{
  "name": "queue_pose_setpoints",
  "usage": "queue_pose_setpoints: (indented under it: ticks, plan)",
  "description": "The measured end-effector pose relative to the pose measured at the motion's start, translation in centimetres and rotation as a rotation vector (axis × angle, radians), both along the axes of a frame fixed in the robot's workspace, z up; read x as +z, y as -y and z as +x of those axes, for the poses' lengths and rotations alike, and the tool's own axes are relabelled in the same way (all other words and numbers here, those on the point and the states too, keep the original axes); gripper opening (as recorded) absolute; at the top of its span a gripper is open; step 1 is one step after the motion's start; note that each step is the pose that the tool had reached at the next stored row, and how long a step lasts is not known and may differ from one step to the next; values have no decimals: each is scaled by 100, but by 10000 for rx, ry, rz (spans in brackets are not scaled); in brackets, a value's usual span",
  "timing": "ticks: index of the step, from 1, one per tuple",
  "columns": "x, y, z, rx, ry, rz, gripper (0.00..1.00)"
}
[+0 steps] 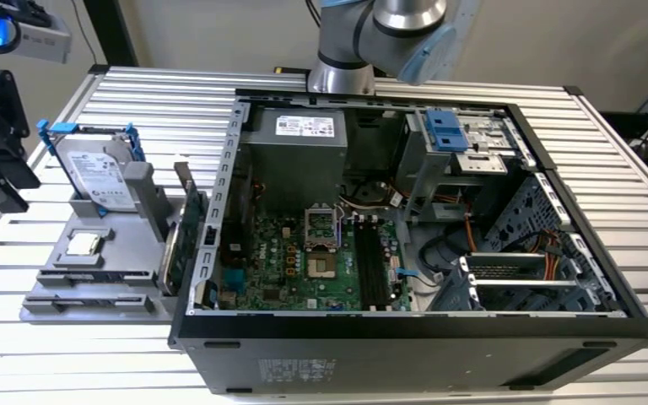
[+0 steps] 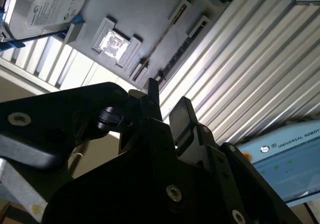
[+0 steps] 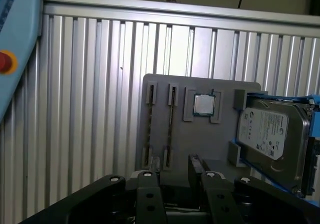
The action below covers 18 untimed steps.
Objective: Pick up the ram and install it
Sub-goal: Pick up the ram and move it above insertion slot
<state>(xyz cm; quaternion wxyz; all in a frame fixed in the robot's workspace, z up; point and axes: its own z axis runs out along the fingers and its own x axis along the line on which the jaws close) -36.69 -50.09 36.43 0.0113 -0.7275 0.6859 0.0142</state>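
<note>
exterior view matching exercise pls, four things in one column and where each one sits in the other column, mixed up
Things:
1 hard drive
2 processor chip
3 motherboard
4 blue latch

Places:
a flat on the floor of the open case
b standing upright on the grey holder outside the case
c on the drive bay at the case's far side
d lying flat in a square recess of the grey holder

Pairs: 1-b, 2-d, 3-a, 4-c

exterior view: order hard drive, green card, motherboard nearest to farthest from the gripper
1. hard drive, beside the gripper at the exterior view's left
2. green card, standing just outside the case
3. motherboard, inside the case
</note>
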Motion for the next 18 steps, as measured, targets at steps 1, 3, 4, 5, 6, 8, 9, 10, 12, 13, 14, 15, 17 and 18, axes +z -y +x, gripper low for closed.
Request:
queue_pose_setpoints:
  ticks: [1, 3, 4, 5, 6, 8, 9, 10, 12, 13, 14, 15, 17, 18]
  plan:
    - [-5, 0, 0, 0, 0, 0, 100]
    - [-13, 0, 0, 1, -3, -2, 100]
    - [-18, 0, 0, 0, -2, -2, 100]
    - [-24, 0, 0, 1, -1, -1, 100]
    - [-30, 0, 0, 1, -1, -1, 100]
    - [-46, 0, 0, 0, -1, -1, 100]
    - [-54, -1, 0, 0, -2, -1, 100]
    - [-62, -2, 0, 0, -1, -1, 100]
    - [-79, -3, 0, 1, -1, -1, 100]
    - [-88, -3, 0, 1, -1, -1, 100]
    - [-97, -4, 0, 0, -2, -1, 100]
    - [-105, -5, 0, 1, -1, -1, 100]
    - [-122, -7, 0, 0, -1, -1, 100]
    - [-130, -8, 0, 0, -2, -1, 100]
